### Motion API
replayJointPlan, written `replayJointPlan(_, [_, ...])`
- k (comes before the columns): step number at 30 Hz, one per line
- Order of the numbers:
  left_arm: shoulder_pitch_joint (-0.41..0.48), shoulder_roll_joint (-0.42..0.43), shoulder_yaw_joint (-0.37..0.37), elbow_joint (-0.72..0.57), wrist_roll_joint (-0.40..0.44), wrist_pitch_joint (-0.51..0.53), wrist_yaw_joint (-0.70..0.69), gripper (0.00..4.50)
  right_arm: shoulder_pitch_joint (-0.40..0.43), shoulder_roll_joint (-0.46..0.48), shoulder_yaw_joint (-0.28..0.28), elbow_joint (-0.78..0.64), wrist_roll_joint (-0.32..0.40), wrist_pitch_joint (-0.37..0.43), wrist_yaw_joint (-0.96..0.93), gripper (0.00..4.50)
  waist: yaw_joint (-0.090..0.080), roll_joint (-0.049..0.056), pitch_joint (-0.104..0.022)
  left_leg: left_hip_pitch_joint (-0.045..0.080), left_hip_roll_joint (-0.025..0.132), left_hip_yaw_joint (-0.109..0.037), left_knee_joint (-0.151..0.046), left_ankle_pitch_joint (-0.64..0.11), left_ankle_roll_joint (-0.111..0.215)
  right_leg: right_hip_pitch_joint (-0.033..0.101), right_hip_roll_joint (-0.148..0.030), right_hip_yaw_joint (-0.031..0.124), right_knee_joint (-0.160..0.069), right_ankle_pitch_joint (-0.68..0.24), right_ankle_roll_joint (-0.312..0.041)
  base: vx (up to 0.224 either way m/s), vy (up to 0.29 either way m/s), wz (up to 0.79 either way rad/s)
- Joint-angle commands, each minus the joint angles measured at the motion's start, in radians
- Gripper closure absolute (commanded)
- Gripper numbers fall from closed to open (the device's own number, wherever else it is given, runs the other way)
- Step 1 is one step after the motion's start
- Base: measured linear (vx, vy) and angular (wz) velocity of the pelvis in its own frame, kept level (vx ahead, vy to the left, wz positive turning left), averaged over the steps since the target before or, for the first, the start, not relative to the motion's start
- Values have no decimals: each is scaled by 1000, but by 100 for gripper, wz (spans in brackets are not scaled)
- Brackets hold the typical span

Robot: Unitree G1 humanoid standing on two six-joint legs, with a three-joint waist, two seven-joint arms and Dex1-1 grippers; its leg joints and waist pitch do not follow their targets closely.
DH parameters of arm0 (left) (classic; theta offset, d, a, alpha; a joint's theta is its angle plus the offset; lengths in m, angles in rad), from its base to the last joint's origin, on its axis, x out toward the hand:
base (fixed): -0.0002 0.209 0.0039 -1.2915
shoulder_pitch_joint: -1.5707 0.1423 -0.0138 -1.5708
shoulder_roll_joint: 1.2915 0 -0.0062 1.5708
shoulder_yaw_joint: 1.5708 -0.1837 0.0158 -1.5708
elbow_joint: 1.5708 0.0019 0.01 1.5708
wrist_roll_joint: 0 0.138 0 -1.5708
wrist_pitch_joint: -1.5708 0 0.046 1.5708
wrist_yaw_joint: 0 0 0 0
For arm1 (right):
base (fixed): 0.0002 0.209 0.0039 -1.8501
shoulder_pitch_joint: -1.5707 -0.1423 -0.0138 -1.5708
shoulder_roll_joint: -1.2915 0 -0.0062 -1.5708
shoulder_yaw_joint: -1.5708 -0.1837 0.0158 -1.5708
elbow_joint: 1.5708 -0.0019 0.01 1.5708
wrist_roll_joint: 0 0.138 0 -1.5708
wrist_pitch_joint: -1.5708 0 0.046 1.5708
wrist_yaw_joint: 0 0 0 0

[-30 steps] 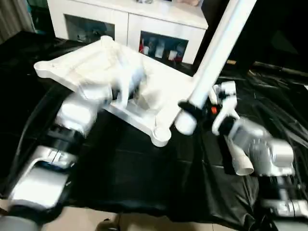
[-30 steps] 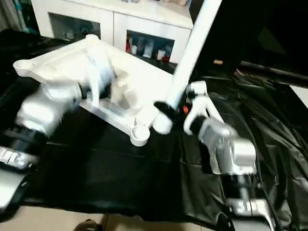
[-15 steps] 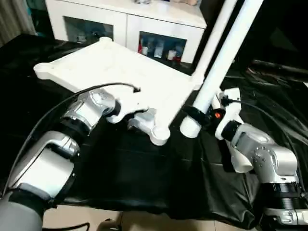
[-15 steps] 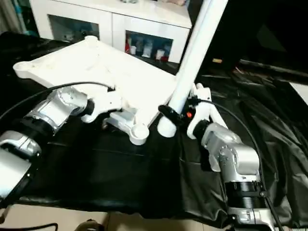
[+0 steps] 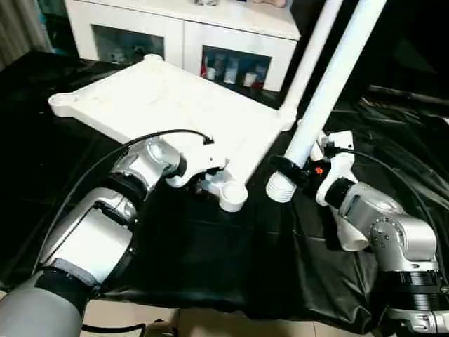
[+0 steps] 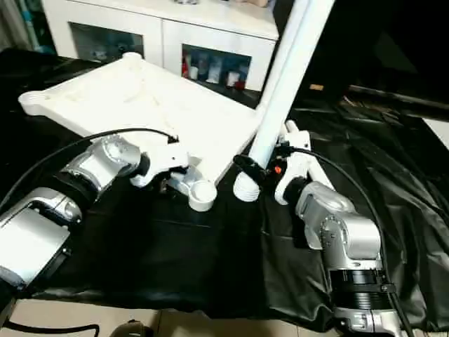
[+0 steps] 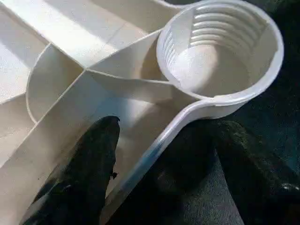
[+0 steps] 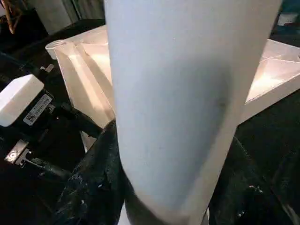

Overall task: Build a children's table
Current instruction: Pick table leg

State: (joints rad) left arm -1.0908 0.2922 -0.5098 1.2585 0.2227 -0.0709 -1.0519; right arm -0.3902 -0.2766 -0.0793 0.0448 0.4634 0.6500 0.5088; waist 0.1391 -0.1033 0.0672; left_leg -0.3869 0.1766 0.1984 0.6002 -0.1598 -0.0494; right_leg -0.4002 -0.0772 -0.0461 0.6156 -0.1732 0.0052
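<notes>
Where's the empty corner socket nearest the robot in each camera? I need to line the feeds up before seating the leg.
Left eye view: the socket sits just below centre, at the tabletop's near corner.
Right eye view: the same socket, left of centre.
Left wrist view: a large ribbed cup, upper right.
Right wrist view: I cannot make it out behind the leg.
Shared landmark: the left gripper right beside the socket.
</notes>
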Motion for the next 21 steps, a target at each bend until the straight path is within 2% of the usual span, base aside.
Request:
replayJointPlan(1, [-16,-5,-18,21,28,18,1,128,4,-16,-6,-28,-4,-21,1,263,-2,26,-79,42,58,-33,-79,-293,-65,40,-87,37,-66,-173,-221,0,0,0])
replayJointPlan(4, [-20,-10,-1,39,37,45,-2,143,2,-21,-1,-24,-15,-24,9,263,-4,19,-77,40,58,-33,-79,-286,-61,40,-88,38,-66,-175,-223,0,0,0])
replayJointPlan(5, [-20,-9,-1,40,38,53,-1,155,2,-21,0,-23,-16,-25,10,263,-2,22,-77,40,59,-33,-78,-281,-57,40,-88,39,-66,-171,-225,0,0,0])
replayJointPlan(6, [-21,-9,-1,41,39,67,-2,166,1,-21,2,-21,-18,-25,11,263,-3,17,-78,39,59,-32,-78,-276,-55,41,-88,38,-65,-167,-226,0,0,0])
replayJointPlan(8, [-20,-8,-2,43,47,88,-22,188,-1,-24,9,-16,-25,-30,16,263,-3,20,-78,39,59,-32,-77,-261,-49,41,-87,38,-63,-148,-231,0,0,0])
replayJointPlan(9, [-20,-8,-2,43,48,89,-24,188,-1,-25,10,-16,-26,-30,17,263,-4,17,-78,38,58,-31,-77,-261,-47,41,-87,38,-64,-147,-232,0,0,0])
replayJointPlan(13, [-9,-8,-14,42,76,105,-80,225,-8,-28,20,-1,-32,-39,24,263,-3,17,-76,39,59,-31,-78,-258,-39,40,-89,39,-67,-170,-227,0,0,0])
replayJointPlan(14, [-7,-6,-22,41,85,109,-87,230,-9,-29,22,1,-34,-41,25,263,-5,13,-75,39,59,-32,-79,-265,-40,40,-89,38,-69,-184,-225,0,0,0])
replayJointPlan(18, [12,-3,-44,29,102,135,-135,257,-14,-32,28,9,-44,-48,31,263,-7,15,-74,40,59,-33,-80,-278,-44,39,-90,39,-71,-205,-222,0,0,0])
replayJointPlan(21, [24,-10,-20,21,82,169,-171,268,-13,-31,27,11,-51,-51,34,263,-11,18,-73,38,59,-33,-81,-282,-44,39,-91,39,-72,-212,-226,0,0,0])
